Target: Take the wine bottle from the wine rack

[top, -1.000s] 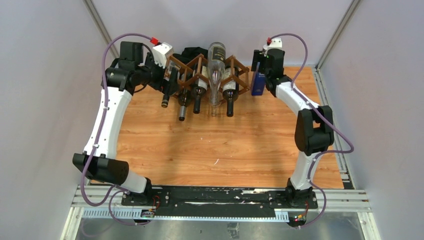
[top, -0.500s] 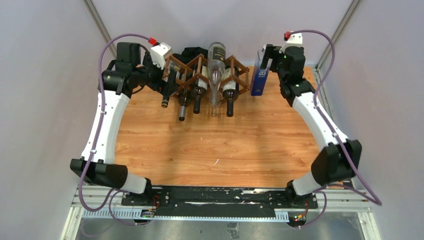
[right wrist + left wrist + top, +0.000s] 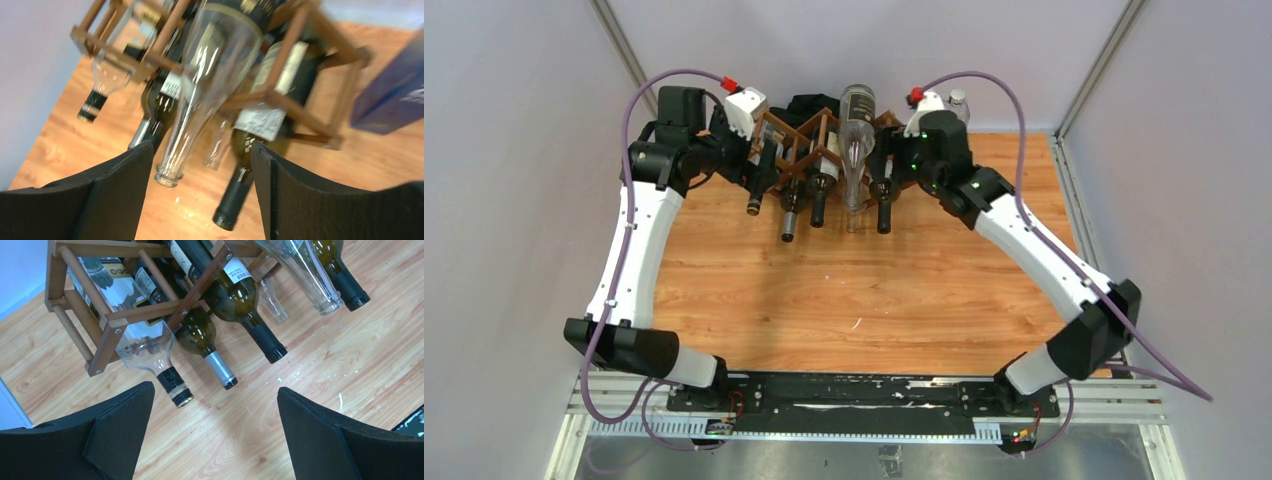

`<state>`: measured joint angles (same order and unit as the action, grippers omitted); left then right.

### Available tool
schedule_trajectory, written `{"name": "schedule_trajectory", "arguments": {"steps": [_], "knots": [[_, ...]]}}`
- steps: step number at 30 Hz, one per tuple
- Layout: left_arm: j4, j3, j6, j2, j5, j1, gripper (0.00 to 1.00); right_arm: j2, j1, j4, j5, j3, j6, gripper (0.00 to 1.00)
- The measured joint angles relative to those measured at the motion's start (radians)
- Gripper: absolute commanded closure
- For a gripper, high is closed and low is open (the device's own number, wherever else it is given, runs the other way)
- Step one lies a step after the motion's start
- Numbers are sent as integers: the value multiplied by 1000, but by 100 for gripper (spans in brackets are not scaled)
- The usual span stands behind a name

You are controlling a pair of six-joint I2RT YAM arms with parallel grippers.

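Right end effector (image 3: 201,159) has just swung in from beside the blue box (image 3: 390,95) to the right end of the wine rack (image 3: 822,122). Jaws apart, gripping nothing. Its wrist view is blurred.

Its fingers frame the neck of the clear wine bottle (image 3: 210,75), which lies on top of the rack, mouth toward the arms. Looks like an approach, grasp not started.

No change at the left end effector (image 3: 215,390): wide open at the rack's left end.

Wood-grain counter (image 3: 874,280) with white scuffs. Pale walls, metal corner posts, black cloth heap (image 3: 809,103) behind the rack.
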<state>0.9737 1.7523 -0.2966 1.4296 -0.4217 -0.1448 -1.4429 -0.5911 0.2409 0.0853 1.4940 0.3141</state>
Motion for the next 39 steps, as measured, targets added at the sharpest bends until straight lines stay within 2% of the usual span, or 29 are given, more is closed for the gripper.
{"name": "schedule_trajectory", "arguments": {"steps": [5,9,23,26,29,32,39], "knots": [[1,-4,2,-2,5,0,0,-147,-29,57,-142,37,74,27],[0,-5,2,-10,6,0,0,-237,-38,90,-209,84,105,34],[-1,-19,11,-32,8,0,0,-382,-40,89,-253,154,181,44],[-16,-40,11,-44,7,0,0,-401,-40,88,-245,164,216,57],[-53,-93,14,-79,3,0,0,-406,-38,95,-205,163,272,81],[-124,-179,17,-140,-5,0,0,-408,-32,93,-195,158,286,99],[-311,-370,-38,-278,-39,0,0,-369,-33,76,-227,120,300,100]]}}
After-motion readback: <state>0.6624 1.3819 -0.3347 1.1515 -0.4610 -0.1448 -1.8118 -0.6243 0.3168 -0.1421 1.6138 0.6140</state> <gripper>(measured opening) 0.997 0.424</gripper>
